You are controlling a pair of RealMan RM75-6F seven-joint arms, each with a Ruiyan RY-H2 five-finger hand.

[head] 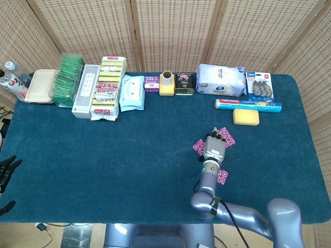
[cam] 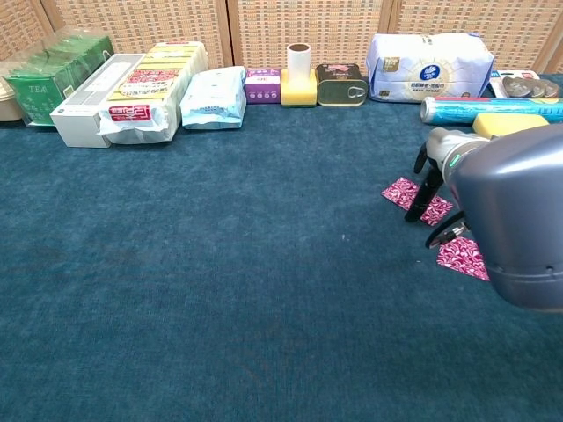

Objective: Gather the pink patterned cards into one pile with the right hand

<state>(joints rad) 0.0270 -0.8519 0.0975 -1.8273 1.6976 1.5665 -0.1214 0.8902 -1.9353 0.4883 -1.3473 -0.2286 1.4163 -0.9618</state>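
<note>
Three pink patterned cards lie apart on the blue cloth right of centre. One card point(head: 200, 146) point(cam: 404, 192) sits at the left of my right hand point(head: 215, 148) point(cam: 433, 180), whose fingers point down and lie across its middle. Another card point(head: 227, 137) lies just beyond the fingertips in the head view. The nearest card point(head: 222, 176) point(cam: 459, 257) lies beside the wrist, partly covered by the forearm in the chest view. The right hand holds nothing. My left hand point(head: 6, 173) shows at the left edge of the head view, off the table, fingers spread and empty.
Along the back edge stand a yellow sponge point(head: 245, 117), a blue foil roll point(head: 248, 105), a tissue pack point(head: 221, 80), a tin point(head: 184, 84), a yellow cup point(head: 166, 83), a wipes pack point(head: 132, 93) and boxes point(head: 82, 106). The blue cloth point(head: 114, 155) stretches left of the cards.
</note>
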